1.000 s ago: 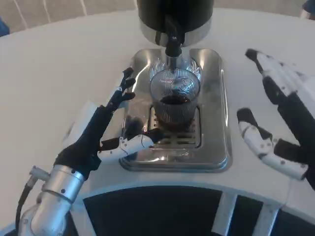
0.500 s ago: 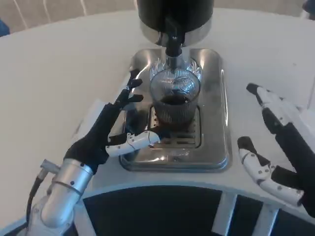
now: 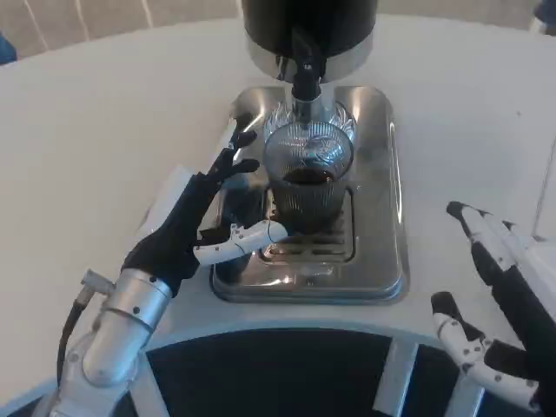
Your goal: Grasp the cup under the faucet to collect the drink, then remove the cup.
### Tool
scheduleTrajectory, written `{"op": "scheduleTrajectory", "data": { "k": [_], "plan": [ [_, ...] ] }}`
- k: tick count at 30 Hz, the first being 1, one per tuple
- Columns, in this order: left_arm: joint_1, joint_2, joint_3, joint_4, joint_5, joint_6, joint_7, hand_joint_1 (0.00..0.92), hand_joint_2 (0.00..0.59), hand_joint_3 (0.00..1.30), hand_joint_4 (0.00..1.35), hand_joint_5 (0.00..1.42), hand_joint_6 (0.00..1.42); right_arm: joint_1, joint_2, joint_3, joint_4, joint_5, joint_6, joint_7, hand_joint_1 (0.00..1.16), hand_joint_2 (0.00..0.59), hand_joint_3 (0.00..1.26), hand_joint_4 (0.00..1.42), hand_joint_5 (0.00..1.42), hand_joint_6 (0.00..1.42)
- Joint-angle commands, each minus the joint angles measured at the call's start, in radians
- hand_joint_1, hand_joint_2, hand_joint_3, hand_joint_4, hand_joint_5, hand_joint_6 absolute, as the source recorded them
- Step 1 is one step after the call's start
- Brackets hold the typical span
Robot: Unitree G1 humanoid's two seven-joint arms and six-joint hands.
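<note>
1. The left hand (image 3: 195,221), white-backed with black and white fingers on a silver forearm (image 3: 117,326), reaches in over the left edge of the shiny steel drip tray (image 3: 382,217). Its fingers are spread wide and hold nothing: the upper fingertips (image 3: 243,139) stand just left of the cup's rim, and the lower white finger (image 3: 248,236) points toward the foot of the cup, very near it; whether it touches the glass cannot be told.
2. The clear ribbed glass cup (image 3: 308,178) stands upright on the slotted grille (image 3: 317,243) in the middle of the drip tray, right under the black faucet spout (image 3: 304,74). Dark drink fills the cup's lower part, with the upper part of the glass clear.
3. Behind the cup, at the far end of the tray, rises the black drink dispenser (image 3: 308,26) with a silver band around its base; the faucet spout hangs from its front, directly above the cup's mouth.
4. The drip tray rests on the white rounded worktop (image 3: 104,113), close to the worktop's near edge.
5. The right hand (image 3: 499,304) lies well to the right of the tray, near the worktop's near edge, apart from the cup. Its fingers are apart and stretched out, one black-tipped finger pointing away from the robot and another lower down toward the tray side, and it holds nothing.
</note>
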Motion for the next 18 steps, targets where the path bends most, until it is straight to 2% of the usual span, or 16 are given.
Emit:
{"op": "scheduleTrajectory", "data": {
  "k": [1,10,18],
  "plan": [
    [-0.01,-0.002,-0.005,0.027,-0.004,-0.021,-0.009,0.436,0.052,0.0,0.0,0.2,0.24,0.029,0.009,0.016,-0.003,-0.019,-0.006,0.002,0.35,0.568,0.0,0.0,0.0,0.0],
    [-0.063,-0.009,-0.017,0.087,0.007,-0.031,-0.011,0.431,0.05,0.0,0.0,0.2,0.24,0.06,0.024,0.044,-0.003,-0.029,-0.004,0.009,0.34,0.567,0.0,0.0,0.0,0.0],
    [-0.11,-0.012,-0.031,0.136,0.003,-0.048,-0.031,0.424,0.052,0.0,0.0,0.21,0.24,0.064,0.033,0.04,-0.009,-0.03,-0.001,0.02,0.34,0.567,0.0,0.0,0.0,0.0]
  ]
}}
